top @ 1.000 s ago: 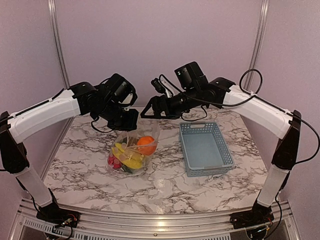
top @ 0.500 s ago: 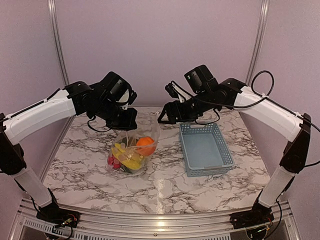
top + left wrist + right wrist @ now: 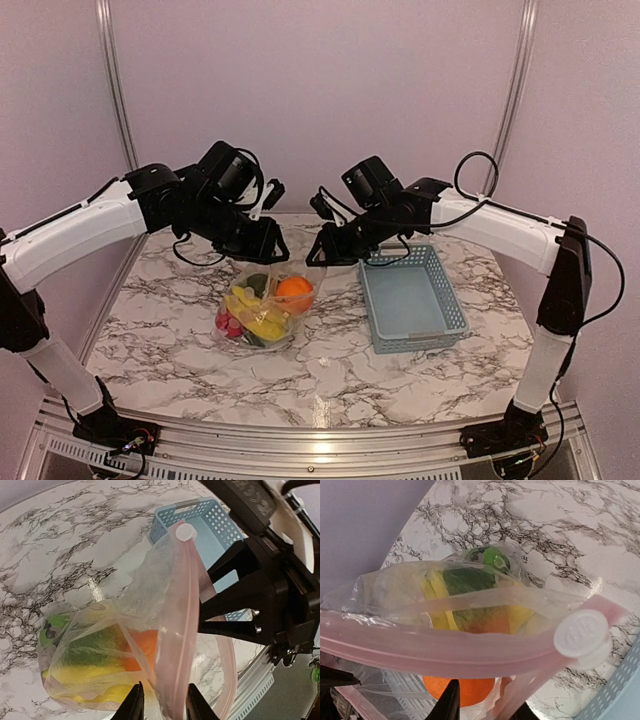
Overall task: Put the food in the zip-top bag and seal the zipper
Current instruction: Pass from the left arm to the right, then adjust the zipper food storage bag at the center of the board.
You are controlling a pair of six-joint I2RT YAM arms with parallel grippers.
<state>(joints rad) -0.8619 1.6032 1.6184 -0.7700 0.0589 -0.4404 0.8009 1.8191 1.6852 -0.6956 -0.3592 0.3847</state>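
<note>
The zip-top bag [image 3: 262,308] lies on the marble table, its mouth lifted between my two grippers. The food shows through it: an orange [image 3: 293,291], yellow bananas [image 3: 258,318], green pieces [image 3: 95,650] and a red-pink ball [image 3: 226,324]. The pinkish zipper [image 3: 182,605] with its white round slider [image 3: 581,632] runs up from the left gripper [image 3: 165,689]. That gripper's jaws stand apart with the strip loose between them. In the right wrist view the zipper [image 3: 445,650] crosses in front of the right gripper [image 3: 487,700], whose jaws are narrow with a gap, one branch of the strip passing between them.
A grey-blue slotted basket [image 3: 412,297] sits to the right of the bag, just beyond the right gripper [image 3: 318,257]. The left gripper [image 3: 270,250] hangs over the bag's far end. Both forearms meet over the table's back middle.
The right arm came down to the bag's mouth and its jaws narrowed. The left gripper's jaws, shut on the strip before, have parted. The bag's mouth has sagged lower.
</note>
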